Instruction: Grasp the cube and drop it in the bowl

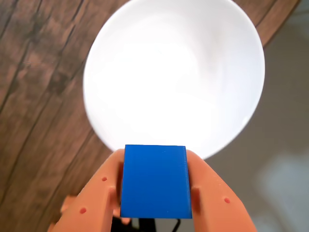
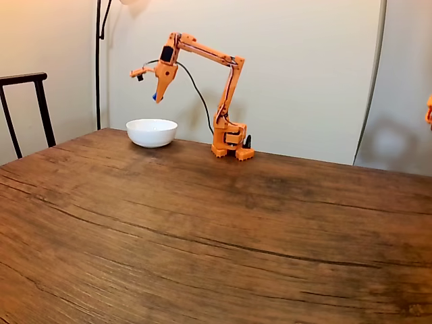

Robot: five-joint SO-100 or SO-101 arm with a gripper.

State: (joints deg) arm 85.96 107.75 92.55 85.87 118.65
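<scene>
In the wrist view the blue cube (image 1: pixel 155 181) is clamped between my orange gripper's (image 1: pixel 155 164) two fingers, held in the air just short of the near rim of the white bowl (image 1: pixel 174 72). The bowl's inside looks bare and bright. From the fixed view the gripper (image 2: pixel 156 97) points down above the bowl (image 2: pixel 152 132), with the cube (image 2: pixel 154 96) showing as a small blue spot at its tip. The bowl stands on the far left part of the wooden table (image 2: pixel 216 229).
The arm's orange base (image 2: pixel 231 143) sits at the table's far edge, right of the bowl. A dark chair (image 2: pixel 27 108) stands beyond the left edge. The table edge runs close behind the bowl, with pale floor (image 1: pixel 285 145) beyond it in the wrist view.
</scene>
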